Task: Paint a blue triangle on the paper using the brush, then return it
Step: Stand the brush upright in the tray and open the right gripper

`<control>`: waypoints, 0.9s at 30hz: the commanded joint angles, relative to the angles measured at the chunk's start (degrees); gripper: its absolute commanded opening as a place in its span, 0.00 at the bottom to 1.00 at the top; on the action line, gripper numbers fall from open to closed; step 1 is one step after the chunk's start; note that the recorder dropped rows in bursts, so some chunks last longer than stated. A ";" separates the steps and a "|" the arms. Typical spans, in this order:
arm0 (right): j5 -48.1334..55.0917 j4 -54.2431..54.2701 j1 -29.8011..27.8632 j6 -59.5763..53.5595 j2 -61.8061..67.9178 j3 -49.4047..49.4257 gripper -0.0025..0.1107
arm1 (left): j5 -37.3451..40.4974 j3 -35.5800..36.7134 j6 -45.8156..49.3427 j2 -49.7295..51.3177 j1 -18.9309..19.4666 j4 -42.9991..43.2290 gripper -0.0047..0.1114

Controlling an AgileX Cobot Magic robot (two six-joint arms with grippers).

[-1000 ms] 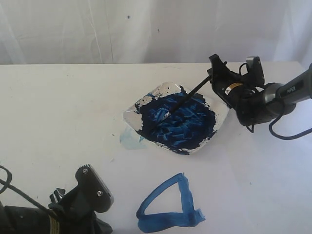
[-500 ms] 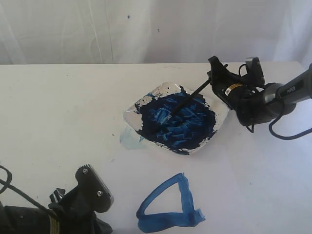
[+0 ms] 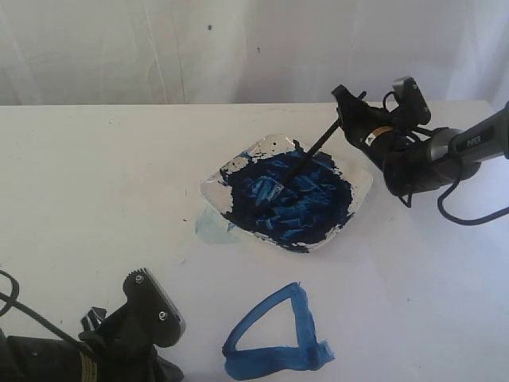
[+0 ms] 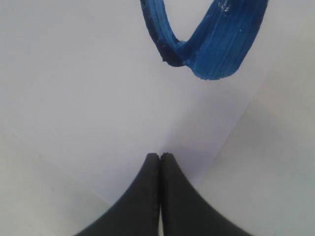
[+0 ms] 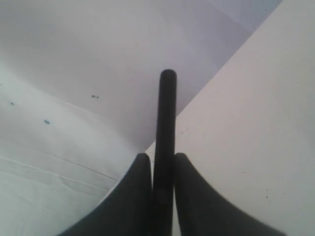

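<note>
On the paper (image 3: 266, 330), the blue triangle (image 3: 274, 362) is finished; only the return remains. The right fingers (image 5: 140, 191) clamp the brush (image 3: 310, 152), its tip resting in the paint dish (image 3: 364, 185). The left fingers (image 4: 147, 191) are pressed together, empty.

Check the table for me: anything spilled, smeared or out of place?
A pale blue smear sits just outside the dish, by its left corner: stray paint. On the blue triangle, the lower right corner overshoots into a blob. The brush has its tip in the dish's paint, nothing askew there.
</note>
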 commanded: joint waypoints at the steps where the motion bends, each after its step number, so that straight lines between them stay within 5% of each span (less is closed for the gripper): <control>1: 2.38 -0.09 0.01 -2.52 -0.11 -0.51 0.16 | 1.89 0.42 -0.03 0.28 0.19 -0.40 0.04; 27: 8.39 -0.09 0.01 -15.44 -0.11 -0.51 0.16 | 1.89 0.42 -0.03 0.28 0.19 -0.40 0.04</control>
